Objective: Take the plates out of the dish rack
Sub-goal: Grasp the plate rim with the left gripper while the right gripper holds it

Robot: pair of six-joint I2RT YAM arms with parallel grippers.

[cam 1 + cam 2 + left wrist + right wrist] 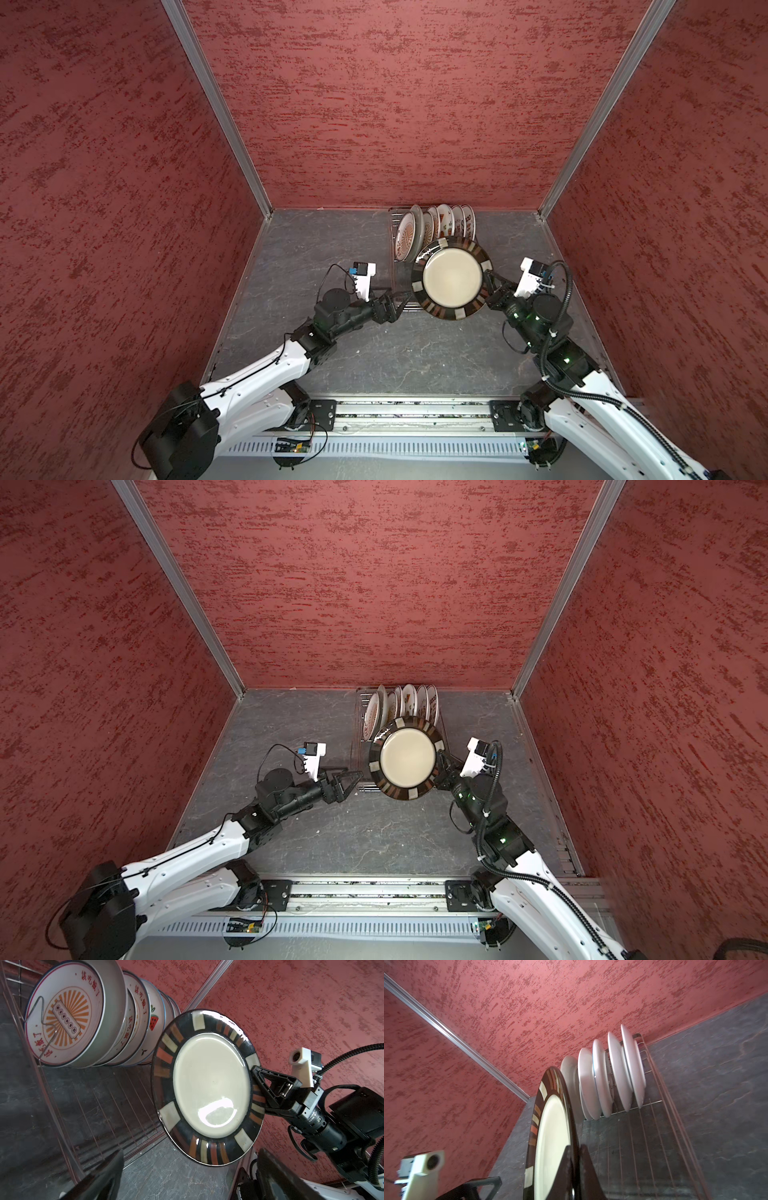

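Observation:
My right gripper (487,277) is shut on the rim of a plate (452,277) with a cream centre and a dark rim of striped blocks. It holds the plate tilted in the air over the near end of the dish rack (392,266). In the right wrist view both fingers pinch the plate (550,1136) by its edge. Several white printed plates (440,222) stand upright at the rack's far end; sunburst and watermelon prints show on these plates (66,1018). My left gripper (404,302) is open and empty, just left of the held plate (209,1086).
Red textured walls (374,104) close in the back and both sides, with aluminium posts (216,104) at the corners. The dark stone-look tabletop (374,357) lies in front of the rack. A metal rail (415,411) runs along the front edge between the arm bases.

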